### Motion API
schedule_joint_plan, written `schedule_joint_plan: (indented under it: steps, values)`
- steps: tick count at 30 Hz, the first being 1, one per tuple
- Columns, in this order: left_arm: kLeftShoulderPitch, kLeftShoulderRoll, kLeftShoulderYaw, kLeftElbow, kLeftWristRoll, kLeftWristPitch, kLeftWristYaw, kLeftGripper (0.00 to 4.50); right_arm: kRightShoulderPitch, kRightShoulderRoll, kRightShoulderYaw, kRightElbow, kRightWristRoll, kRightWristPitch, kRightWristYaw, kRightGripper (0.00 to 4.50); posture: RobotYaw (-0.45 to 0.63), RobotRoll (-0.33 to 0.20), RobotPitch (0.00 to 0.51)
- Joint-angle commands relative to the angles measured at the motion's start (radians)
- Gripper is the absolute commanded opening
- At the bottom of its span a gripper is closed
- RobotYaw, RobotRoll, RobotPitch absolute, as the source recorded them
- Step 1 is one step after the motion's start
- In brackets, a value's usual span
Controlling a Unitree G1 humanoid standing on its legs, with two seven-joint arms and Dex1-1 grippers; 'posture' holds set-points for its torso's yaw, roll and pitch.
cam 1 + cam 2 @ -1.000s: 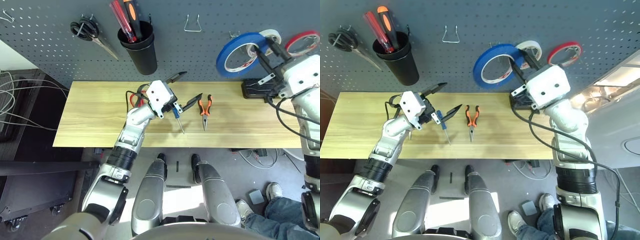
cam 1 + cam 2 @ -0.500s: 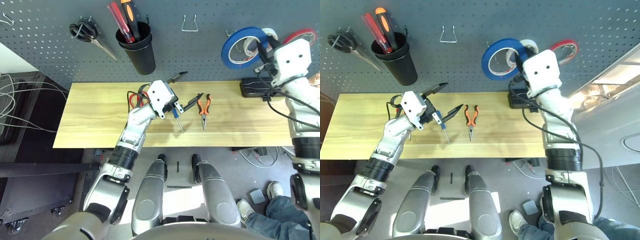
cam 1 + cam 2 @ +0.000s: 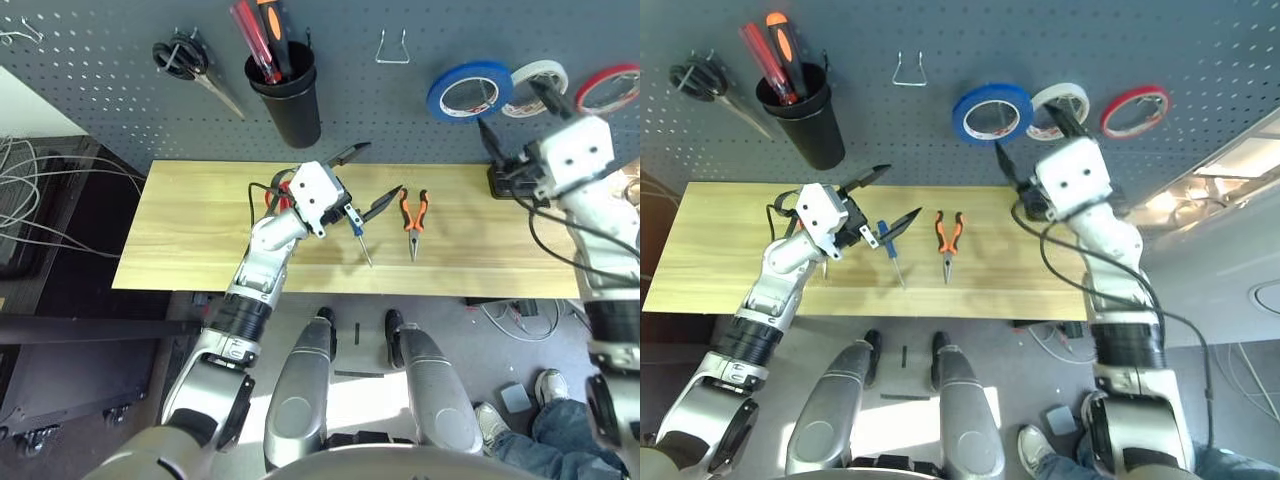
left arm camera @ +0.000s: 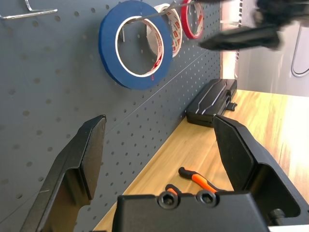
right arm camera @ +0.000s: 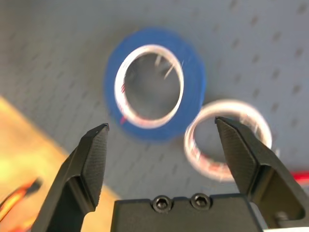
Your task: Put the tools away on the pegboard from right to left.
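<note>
The round blue tape roll is hung on the dark blue-grey perforated pegboard, upper right of the frame. The right claw is spread wide, empty, just below it. The left claw is held wide above the wooden desk, centre. Orange-and-black-handled needle-nose pliers lie beside it.

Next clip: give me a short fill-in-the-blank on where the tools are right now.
The blue tape roll hangs on the ____.
The pliers lie on the ____.
The right gripper is ____, holding nothing.
The black cup holds ____ screwdrivers.

Missing words: pegboard; table; open; two
</note>
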Motion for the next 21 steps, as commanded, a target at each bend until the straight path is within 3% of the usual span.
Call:
schedule_joint_plan:
  steps: [1, 10, 17, 21]
  values:
    - [0.013, 0.004, -0.01, 0.018, 0.008, 0.008, -0.01, 4.5, 0.041, -0.004, -0.005, -0.01, 0.034, 0.097, 0.033, 4.48, 0.03, 0.0, 0.359]
    - [-0.018, 0.028, -0.041, 0.051, 0.036, 0.042, -0.053, 4.5, -0.024, 0.149, 0.095, -0.028, 0.098, 0.59, 0.02, 4.48, 0.04, 0.0, 0.375]
    - [-0.003, 0.095, -0.098, 0.056, 0.082, 0.114, -0.139, 4.5, -0.142, 0.308, 0.078, 0.026, 0.172, 1.047, -0.084, 4.48, 0.06, 0.0, 0.381]
    - [0.004, 0.126, -0.123, 0.052, 0.121, 0.127, -0.153, 4.5, -0.197, 0.356, 0.066, 0.094, 0.17, 1.158, -0.145, 4.48, 0.09, 0.0, 0.388]
